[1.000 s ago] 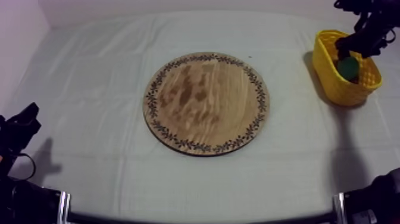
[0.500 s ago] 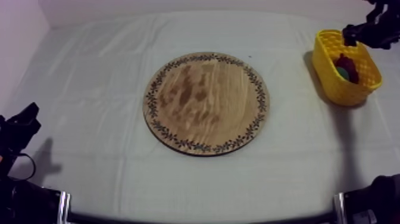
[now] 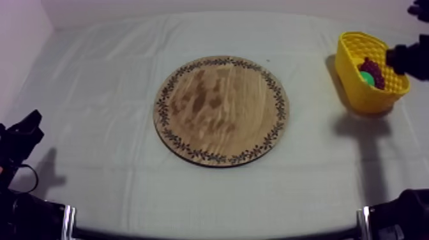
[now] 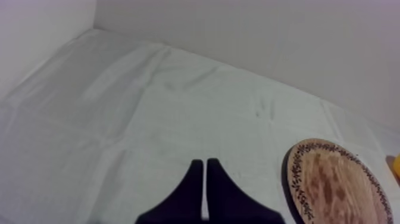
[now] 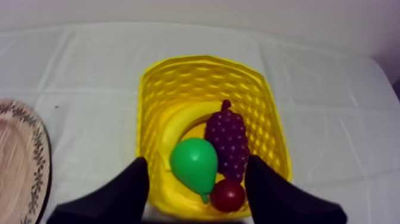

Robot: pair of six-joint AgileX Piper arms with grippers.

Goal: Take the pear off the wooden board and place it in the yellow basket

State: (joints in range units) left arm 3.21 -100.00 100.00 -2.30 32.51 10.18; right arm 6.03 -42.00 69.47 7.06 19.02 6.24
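A wide table under a creased grey-white cloth (image 3: 96,96) spans the scene, its fold lines running left to right and near to far. 2 plain pale walls meet at the far left corner: a far wall (image 3: 191,5) and a left wall (image 3: 19,25). Soft overhead light leaves faint grey shadows on the cloth.

The setting is a robot test bench of the laboratory type. The table is covered edge to edge by a plain grey-white cloth (image 3: 96,96) and is backed by bare, pale walls (image 4: 268,36). A black robot arm (image 3: 19,143) is stationed at the table's side. The items on the table are props: a round wooden board (image 3: 221,110) and a yellow basket (image 3: 354,89) holding plastic toy fruit (image 5: 193,164).
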